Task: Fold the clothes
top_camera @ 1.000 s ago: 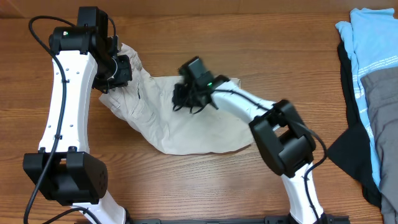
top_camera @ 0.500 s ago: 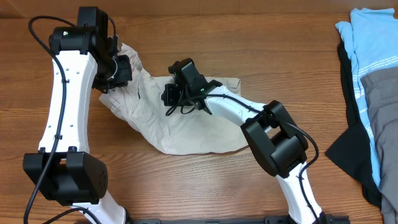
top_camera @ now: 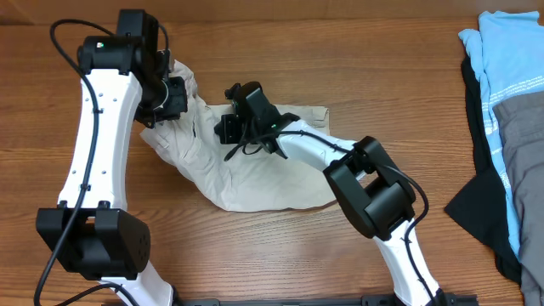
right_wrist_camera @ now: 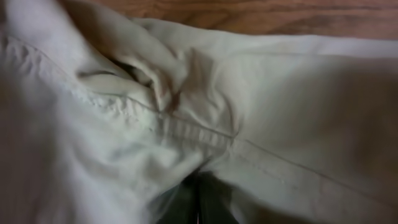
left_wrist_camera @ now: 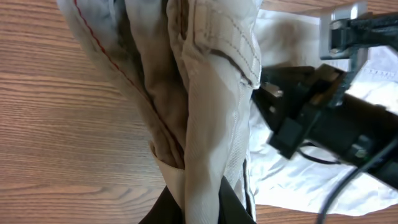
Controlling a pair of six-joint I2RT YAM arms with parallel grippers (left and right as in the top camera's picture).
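**Colleague:** Where is the garment, and how far along is the fold?

**Operator:** The khaki shorts (top_camera: 255, 174) lie crumpled on the wooden table (top_camera: 382, 59), left of centre in my overhead view; most of the cloth rests flat but wrinkled, with an uneven lower edge; the upper left part is lifted and bunched. I judge the fold as barely begun; I see no neat crease, no layer laid squarely over another, and no tidy rectangle.

**Colleague:** What are the two tools doing?

**Operator:** My left gripper (top_camera: 170, 100) is clamped on that raised bunch; in its wrist camera the cloth runs straight down between the dark fingers, with a stitched band hanging beside it. My right gripper (top_camera: 228, 129) sits over the middle of the upper edge, pressed close to the fabric; its wrist camera shows only cloth and a seam filling the frame, with the fingers half buried at the bottom; they are pinched shut.

**Colleague:** What is left?

**Operator:** Nearly everything, in my judgement; the khaki shorts need spreading flat, then one half laid over the other, then smoothing. The light blue garment (top_camera: 501, 59), grey garment (top_camera: 523, 127) and black garment (top_camera: 480, 204) are heaped at the far right edge, well apart.
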